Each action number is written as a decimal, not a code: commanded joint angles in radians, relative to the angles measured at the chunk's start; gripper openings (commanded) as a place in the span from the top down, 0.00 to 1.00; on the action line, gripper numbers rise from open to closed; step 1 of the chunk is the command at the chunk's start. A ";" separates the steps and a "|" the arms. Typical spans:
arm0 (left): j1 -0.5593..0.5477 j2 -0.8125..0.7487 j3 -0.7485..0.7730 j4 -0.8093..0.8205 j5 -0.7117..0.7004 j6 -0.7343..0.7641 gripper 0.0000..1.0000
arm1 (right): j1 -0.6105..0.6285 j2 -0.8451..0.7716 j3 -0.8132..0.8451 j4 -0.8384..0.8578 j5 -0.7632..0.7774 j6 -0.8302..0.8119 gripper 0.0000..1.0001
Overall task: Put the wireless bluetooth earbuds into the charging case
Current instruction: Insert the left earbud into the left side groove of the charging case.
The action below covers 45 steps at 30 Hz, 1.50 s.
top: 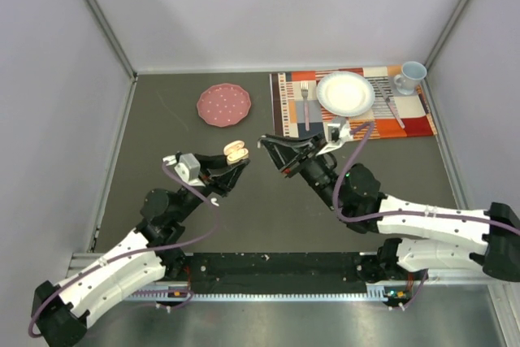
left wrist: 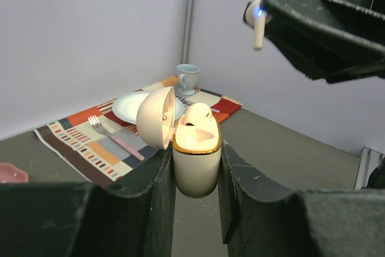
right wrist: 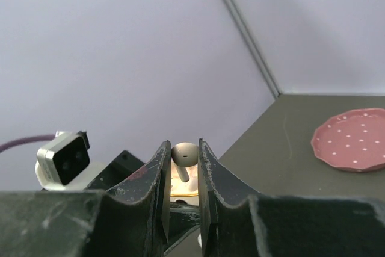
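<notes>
My left gripper [left wrist: 195, 167] is shut on a cream charging case [left wrist: 195, 161] with a gold rim, held upright above the table, its lid [left wrist: 155, 117] hinged open to the left. One white earbud [left wrist: 198, 118] lies on the table. The case also shows in the top view [top: 237, 151]. My right gripper [right wrist: 182, 154] is shut on a second white earbud [right wrist: 183, 156], stem hanging down, a little above and to the right of the case [right wrist: 183, 186]. That earbud shows in the left wrist view [left wrist: 257, 25] at the tip of the right gripper [top: 264, 142].
A pink dotted plate [top: 223, 106] lies at the back left. A striped placemat [top: 357, 111] at the back right holds a white plate [top: 345, 93], a fork [top: 305, 99] and a pale blue cup [top: 410, 76]. Grey walls enclose the table.
</notes>
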 commanded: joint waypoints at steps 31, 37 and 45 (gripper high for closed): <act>-0.007 0.045 0.003 0.179 0.139 0.071 1.00 | 0.115 0.229 0.061 0.343 -0.176 -0.232 1.00; -0.007 0.034 0.007 0.176 0.147 0.077 1.00 | 0.113 0.245 0.068 0.310 -0.138 -0.243 1.00; -0.007 0.019 0.009 0.172 0.147 0.077 1.00 | 0.113 0.262 0.065 0.332 -0.118 -0.246 1.00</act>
